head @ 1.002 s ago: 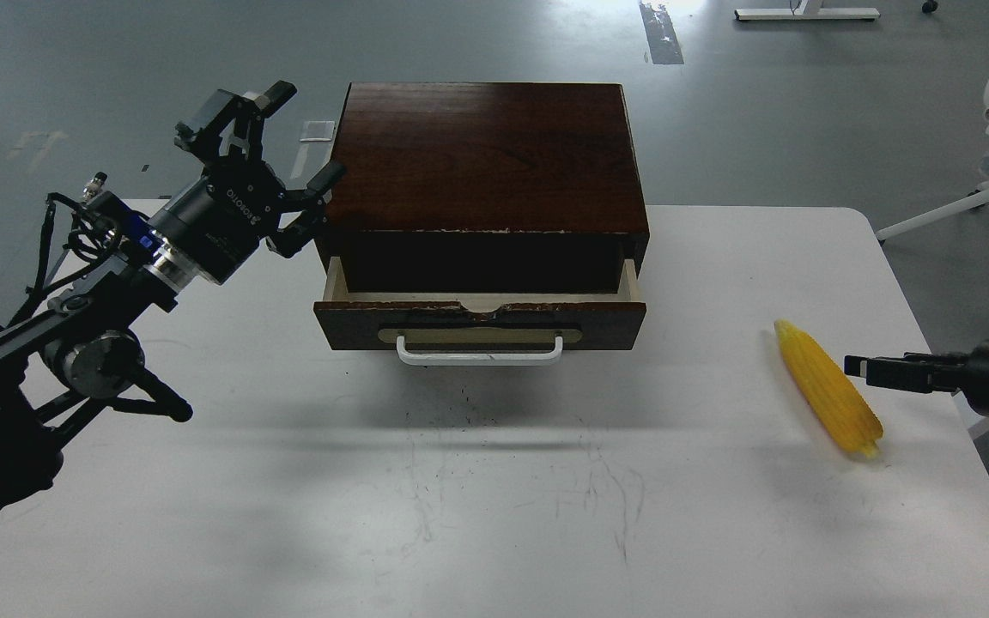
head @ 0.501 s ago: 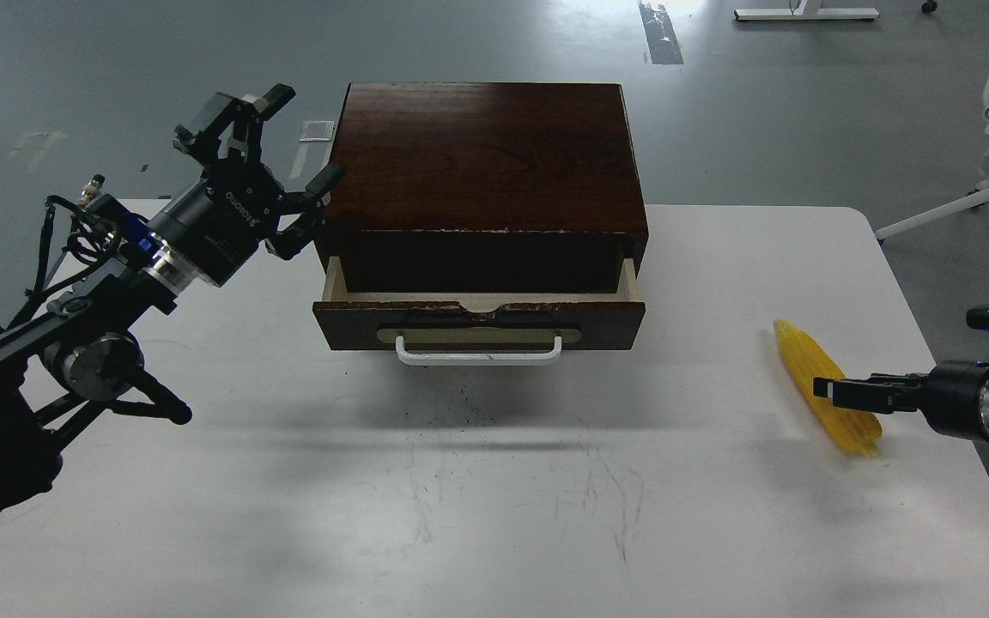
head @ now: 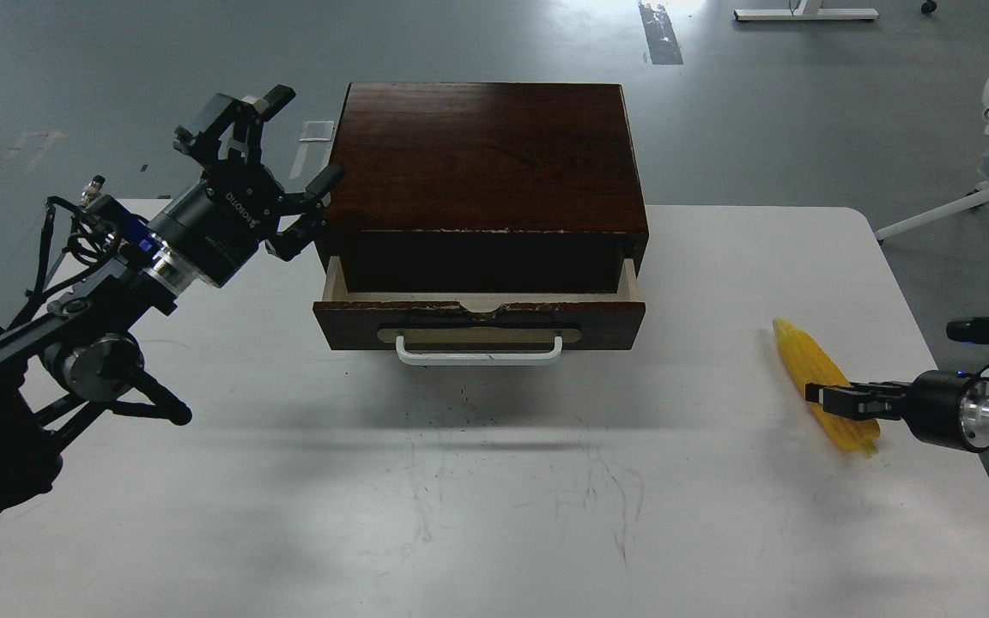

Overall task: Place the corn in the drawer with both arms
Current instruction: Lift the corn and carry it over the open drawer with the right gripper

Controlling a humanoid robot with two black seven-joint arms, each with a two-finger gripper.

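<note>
From our head view, the drawer [head: 479,322] of the dark brown wooden box [head: 484,159] stands partly pulled out on the white table [head: 494,481], its white bar handle [head: 479,350] facing us, while our left gripper [head: 276,159] is raised just beside the box's left side with its fingers spread wide. Well to the right, the yellow corn [head: 819,378] lies on the table near its right edge. Our right gripper [head: 814,395] reaches in across the cob's middle, seen edge-on, so we cannot tell whether it grips the corn.
</note>
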